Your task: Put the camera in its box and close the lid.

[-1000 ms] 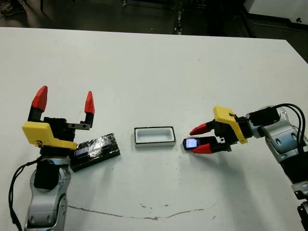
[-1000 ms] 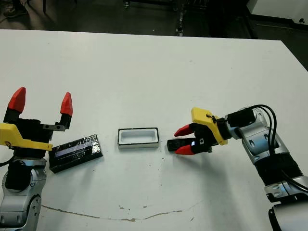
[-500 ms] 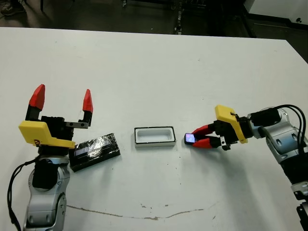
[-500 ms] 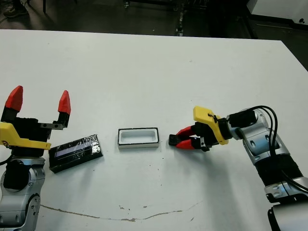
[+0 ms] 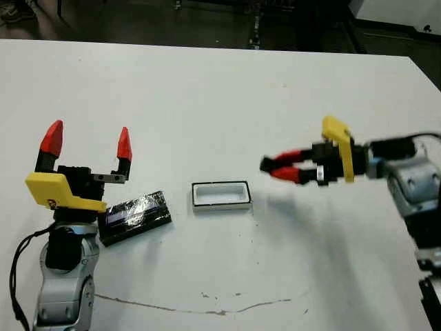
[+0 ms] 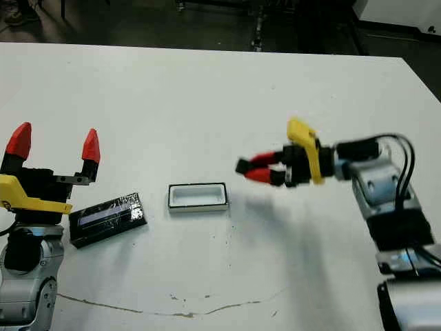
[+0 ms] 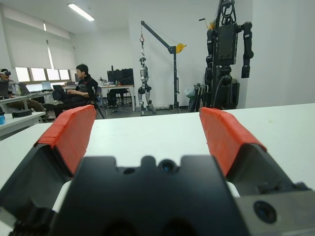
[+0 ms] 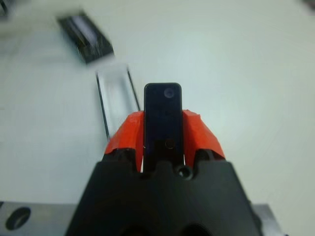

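Left eye view: the box (image 5: 221, 196) sits open on the white table (image 5: 207, 103), its pale lining facing up. The right gripper (image 5: 284, 166) hangs in the air just to the right of the box and above table level, its red fingers pinched on the camera (image 5: 266, 164), whose dark end sticks out toward the box. A soft shadow lies on the table right of the box. The lid (image 5: 134, 217) lies flat on the table left of the box, slightly tilted, near but apart from it. The left gripper (image 5: 87, 141) stands beside the lid's far-left end, its two red fingertips pointing up and spread wide with nothing between them.

Left wrist view: the left gripper's fingers (image 7: 69, 132) are held well apart — only the table edge and a room with a seated person (image 7: 81, 91) and a robot frame (image 7: 226, 54) show beyond.

Right wrist view: the camera (image 8: 163, 118) is clamped upright between the two red pads (image 8: 199, 132), with the box (image 8: 115, 96) on the table past it and the lid (image 8: 86, 37) farther on.
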Controlling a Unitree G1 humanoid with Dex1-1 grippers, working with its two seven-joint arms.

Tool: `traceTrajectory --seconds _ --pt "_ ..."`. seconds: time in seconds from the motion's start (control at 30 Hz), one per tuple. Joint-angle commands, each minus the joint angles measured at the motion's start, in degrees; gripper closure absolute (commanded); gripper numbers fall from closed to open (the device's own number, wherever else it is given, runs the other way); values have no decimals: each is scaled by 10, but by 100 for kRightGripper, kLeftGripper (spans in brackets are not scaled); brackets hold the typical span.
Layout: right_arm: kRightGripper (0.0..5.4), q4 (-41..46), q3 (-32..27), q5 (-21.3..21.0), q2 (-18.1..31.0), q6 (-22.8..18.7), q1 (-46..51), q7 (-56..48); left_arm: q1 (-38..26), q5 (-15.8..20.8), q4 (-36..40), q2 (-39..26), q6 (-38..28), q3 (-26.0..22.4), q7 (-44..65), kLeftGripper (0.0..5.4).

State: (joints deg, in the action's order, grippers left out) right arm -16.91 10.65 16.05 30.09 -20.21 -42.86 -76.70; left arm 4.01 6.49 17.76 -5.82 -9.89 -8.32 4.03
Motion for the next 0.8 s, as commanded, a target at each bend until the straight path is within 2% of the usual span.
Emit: traceTrajectory --seconds 0.03,0.2,0.3,0.37,0.63,0.8 --pt "373 -33 9 10 -25 -10 -46 -24 2 1 -4 1 1 0 1 0" --pt "373 -55 60 -18 -66 -4 -89 -39 4 -7 -5 3 -3 0 -4 0" --pt "373 -53 85 -37 -89 4 -96 -33 5 1 -3 2 1 0 -1 0" --pt "373 -52 98 -41 -101 -10 -100 -34 5 -1 -4 1 0 -1 -1 0" --pt "373 -67 105 -32 -141 -10 -80 -41 7 -5 -1 5 3 -1 -7 0" --pt "373 -77 104 -36 -154 4 -57 -34 8 -11 6 6 11 1 -13 0"
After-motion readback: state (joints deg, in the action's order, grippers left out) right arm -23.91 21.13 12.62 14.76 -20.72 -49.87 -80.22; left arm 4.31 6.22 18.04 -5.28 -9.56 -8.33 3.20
